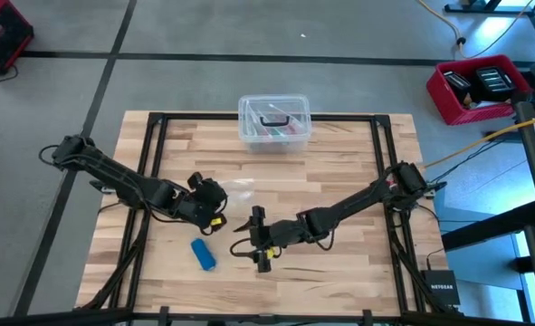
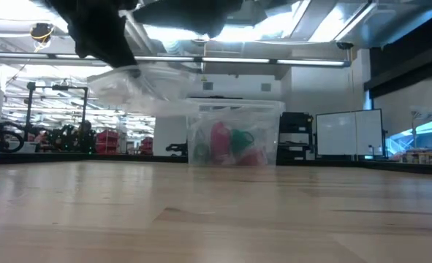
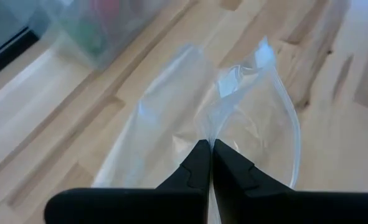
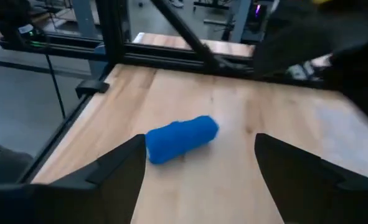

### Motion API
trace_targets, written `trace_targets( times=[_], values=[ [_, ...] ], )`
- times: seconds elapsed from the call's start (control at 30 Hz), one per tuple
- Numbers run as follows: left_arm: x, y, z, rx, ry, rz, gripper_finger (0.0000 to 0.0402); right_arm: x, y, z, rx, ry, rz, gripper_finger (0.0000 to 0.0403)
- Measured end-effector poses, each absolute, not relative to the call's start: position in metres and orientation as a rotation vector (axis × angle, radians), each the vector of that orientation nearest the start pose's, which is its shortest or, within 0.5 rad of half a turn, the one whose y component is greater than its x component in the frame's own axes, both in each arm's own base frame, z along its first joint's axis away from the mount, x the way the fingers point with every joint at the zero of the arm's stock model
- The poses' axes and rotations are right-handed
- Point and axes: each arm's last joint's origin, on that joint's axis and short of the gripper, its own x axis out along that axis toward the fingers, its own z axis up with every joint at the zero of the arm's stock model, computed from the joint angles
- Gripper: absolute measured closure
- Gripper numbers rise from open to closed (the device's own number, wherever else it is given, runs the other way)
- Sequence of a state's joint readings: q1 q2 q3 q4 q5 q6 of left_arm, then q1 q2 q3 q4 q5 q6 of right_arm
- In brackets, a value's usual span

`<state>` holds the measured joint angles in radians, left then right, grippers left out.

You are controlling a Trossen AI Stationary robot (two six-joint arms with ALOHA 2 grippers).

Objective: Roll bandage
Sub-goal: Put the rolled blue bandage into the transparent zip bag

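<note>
One bandage (image 1: 203, 254), a compact blue roll, lies on the table (image 1: 339, 163) near its front-left, touched by neither gripper. One clear plastic bag (image 3: 233, 118): left gripper (image 3: 210, 155) pinches its edge, fingers closed on it. Right gripper (image 1: 259, 239) spread wide, holding nothing, just right of the roll. One clear lidded box (image 1: 274, 122) at the far edge

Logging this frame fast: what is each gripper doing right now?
Left gripper: shut on the clear plastic bag.
Right gripper: open, holding nothing, facing the rolled blue bandage.
</note>
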<state>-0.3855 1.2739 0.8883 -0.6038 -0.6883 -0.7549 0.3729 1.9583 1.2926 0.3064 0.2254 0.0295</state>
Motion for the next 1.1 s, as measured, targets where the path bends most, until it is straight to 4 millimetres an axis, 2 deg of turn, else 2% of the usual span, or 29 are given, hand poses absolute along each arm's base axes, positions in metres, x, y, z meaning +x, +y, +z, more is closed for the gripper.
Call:
trace_targets(
  times=[0.17, 0.37, 0.6, 0.73, 0.9, 1.1],
  values=[
    [0.227, -0.07, 0.242, -0.226, 0.707, 0.615, 0.0399, 0.428, 0.164, 0.181, 0.0, 0.331, 0.177, 0.0102],
    [0.217, -0.067, 0.241, -0.24, 0.765, 0.655, 0.04, 0.468, 0.181, 0.152, 0.12, 0.389, 0.146, 0.0102],
    [0.205, -0.063, 0.239, -0.238, 0.838, 0.713, 0.04, 0.513, 0.196, 0.131, 0.132, 0.465, 0.045, 0.0102],
    [0.204, -0.064, 0.239, -0.24, 0.847, 0.706, 0.0398, 0.531, 0.197, 0.13, 0.126, 0.434, -0.011, 0.0102],
    [0.204, -0.064, 0.238, -0.235, 0.849, 0.705, 0.04, 0.531, 0.19, 0.116, 0.076, 0.571, -0.018, 0.0102],
    [0.204, -0.064, 0.239, -0.234, 0.848, 0.701, 0.0397, 0.507, 0.18, 0.13, -0.186, 0.84, -0.072, 0.0102]
  ],
)
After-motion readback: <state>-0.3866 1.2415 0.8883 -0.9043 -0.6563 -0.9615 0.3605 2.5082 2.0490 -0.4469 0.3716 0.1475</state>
